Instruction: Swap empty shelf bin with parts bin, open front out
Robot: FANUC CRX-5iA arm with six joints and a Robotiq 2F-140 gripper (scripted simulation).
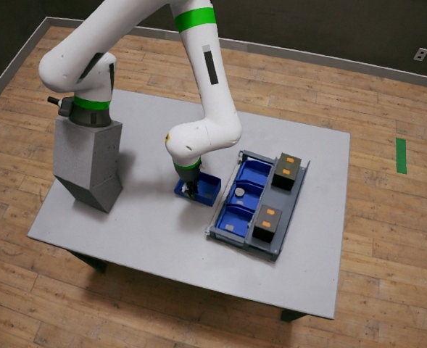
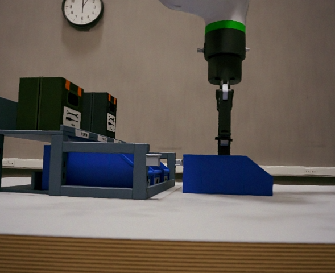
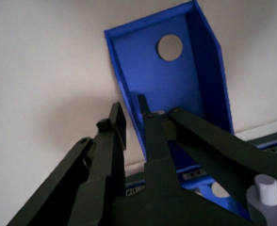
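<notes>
A blue open bin (image 1: 210,184) (image 2: 220,176) (image 3: 153,71) stands upright and flat on the table, its low front toward the robot base. A round grey part (image 3: 170,47) lies in it, and a second one is mostly hidden by the fingers in the wrist view. My gripper (image 1: 191,195) (image 3: 132,108) points down at a side wall of this bin, fingers slightly apart and open, one inside the wall and one outside, with gaps showing. The shelf (image 1: 290,209) (image 2: 56,164) holds three blue bins. The far bin (image 1: 254,172) shows no parts; the middle bin (image 1: 251,194) and near bin (image 1: 239,220) hold grey parts.
Two dark green boxes (image 1: 286,170) (image 1: 267,220) stand on the shelf's upper board (image 1: 280,196), above the rear of the shelf bins. The shelf's front rail is close beside the table bin's back. The robot's pedestal (image 1: 85,157) stands at the table's left.
</notes>
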